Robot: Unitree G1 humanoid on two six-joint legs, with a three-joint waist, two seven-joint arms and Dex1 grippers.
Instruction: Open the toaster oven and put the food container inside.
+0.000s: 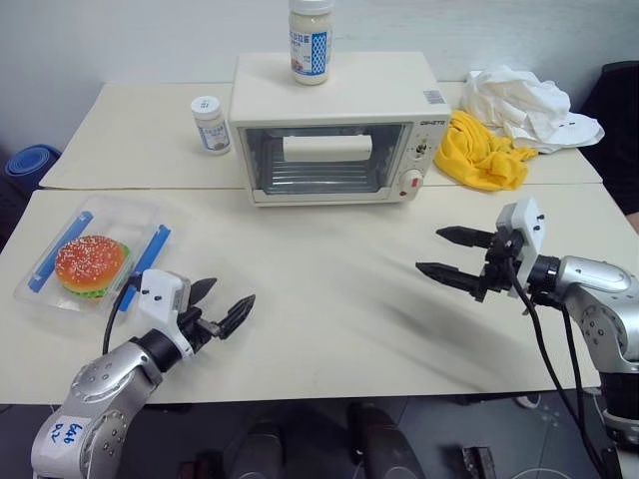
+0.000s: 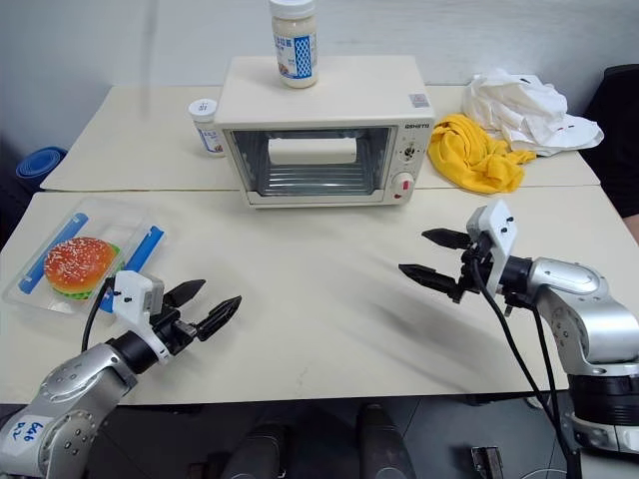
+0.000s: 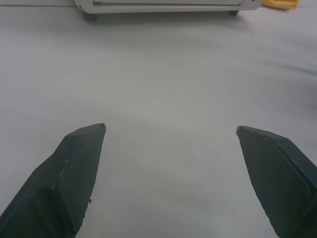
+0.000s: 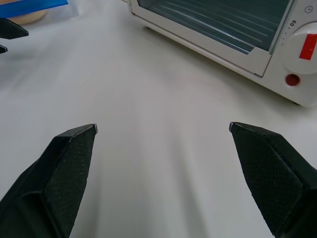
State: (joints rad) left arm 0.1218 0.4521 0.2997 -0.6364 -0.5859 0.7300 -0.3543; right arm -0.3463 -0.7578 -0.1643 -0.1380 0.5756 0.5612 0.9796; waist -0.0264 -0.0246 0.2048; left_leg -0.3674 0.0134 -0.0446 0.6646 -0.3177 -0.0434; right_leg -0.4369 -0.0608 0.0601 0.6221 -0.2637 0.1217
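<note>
The cream-white toaster oven stands at the back middle of the table with its glass door closed and its white bar handle across the front. The clear food container with blue clip strips and a sesame-bun burger inside lies at the table's left edge. My left gripper hovers open just right of the container, nothing between its fingers. On the right side, my right gripper is open and empty too, pointing left over the bare tabletop, well in front of the oven.
A white-lidded jar stands on top of the oven and a smaller jar beside its left side. A yellow cloth and a white cloth lie at the back right. A blue object sits beyond the table's left edge.
</note>
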